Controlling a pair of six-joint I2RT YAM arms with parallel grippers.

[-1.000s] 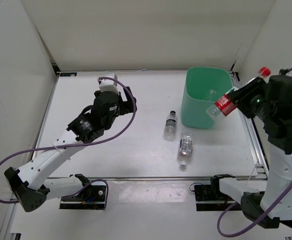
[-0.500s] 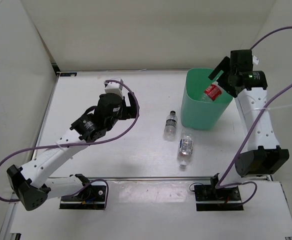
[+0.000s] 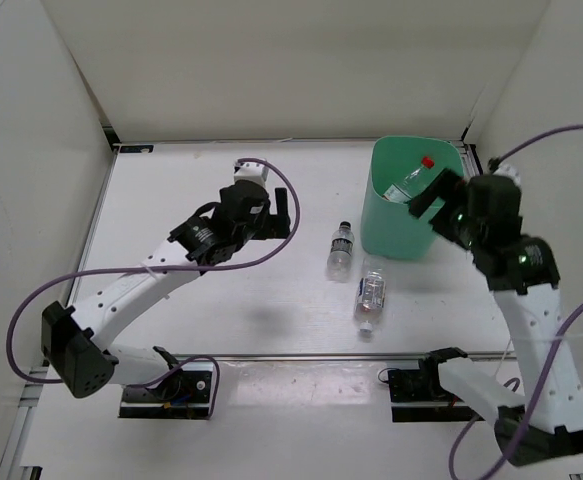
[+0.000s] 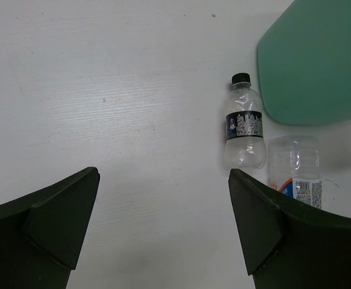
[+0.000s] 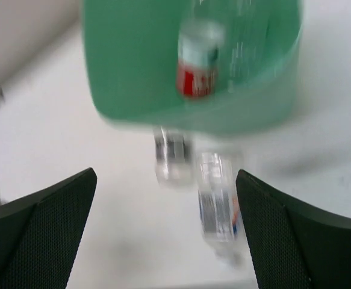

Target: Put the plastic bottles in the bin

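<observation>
The mint-green bin (image 3: 389, 228) stands in the upper right part of the top view, on the white table (image 3: 171, 180). Inside it lies the red-capped bottle (image 3: 408, 184), tilted, with its cap toward the far right side of the bin. The right wrist view is blurred, but it also shows the bin (image 5: 133, 72) with this bottle (image 5: 196, 72) and its red label inside.

Two other bottles lie on the table, outside the bin. The black-capped bottle (image 3: 341, 250) is just to the left of the bin's lower left corner, with its cap toward the top of the frame. The third bottle (image 3: 371, 292), which has a light label, lies just below and to the right of it, near the bin's front wall. In the left wrist view the black-capped bottle (image 4: 243, 129) and the third bottle (image 4: 295, 171) are side by side, very close together, under the bin (image 4: 313, 60).

The right tool (image 3: 429, 200) is at the right side of the bin, at rim height. Its fingers are spread wide and nothing is between them (image 5: 166, 174).

The left tool (image 3: 271, 212) is in the centre of the top view, well to the left of the bottles. It is also fully spread and holds nothing (image 4: 163, 174).
</observation>
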